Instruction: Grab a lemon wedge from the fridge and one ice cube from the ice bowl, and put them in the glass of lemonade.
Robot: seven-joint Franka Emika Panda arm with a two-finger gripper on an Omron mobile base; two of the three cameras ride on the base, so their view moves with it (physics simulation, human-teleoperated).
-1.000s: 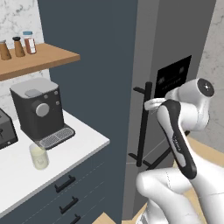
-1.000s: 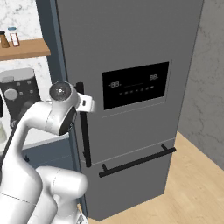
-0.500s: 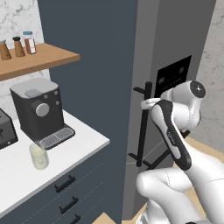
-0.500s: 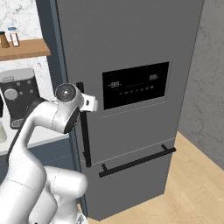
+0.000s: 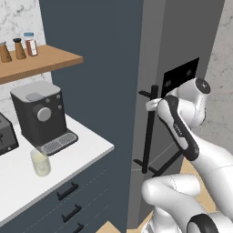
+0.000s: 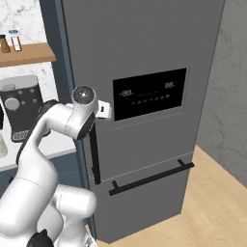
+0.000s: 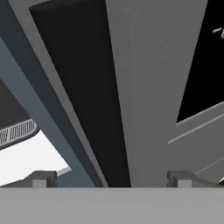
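At the right of the kitchen stands the fridge [image 6: 144, 116], tall and dark grey, its doors closed, with a black display panel [image 6: 149, 94] on the upper door and a long black horizontal bar [image 6: 152, 178] across the lower drawer. A vertical black bar handle [image 5: 149, 129] runs down the upper door's left edge, and the white arm reaches up to it, so the gripper [image 7: 109, 177] sits right at the bar. In the hand view the dark bar passes between the two finger tips [image 7: 41, 178], which stand wide apart on either side of it and hold nothing; whether they touch the bar cannot be told.

By my reading the task is at its very start: the fridge is not yet opened, so the lemon wedge inside is not fetched, the ice is not fetched, and nothing has gone into the drink. Opening the door looks like the step in hand.

Left of the fridge a dark blue-grey panel rises beside a white counter [image 5: 86, 145] over dark drawers with black pulls. On the counter stands a black coffee machine [image 5: 41, 116], and just in front of it, nearer the counter edge, the glass of lemonade [image 5: 40, 162], upright and well apart from the arm. A wooden shelf [image 5: 41, 63] above carries small spice jars [image 5: 30, 43] against a marbled wall. The floor by the fridge is light wood.
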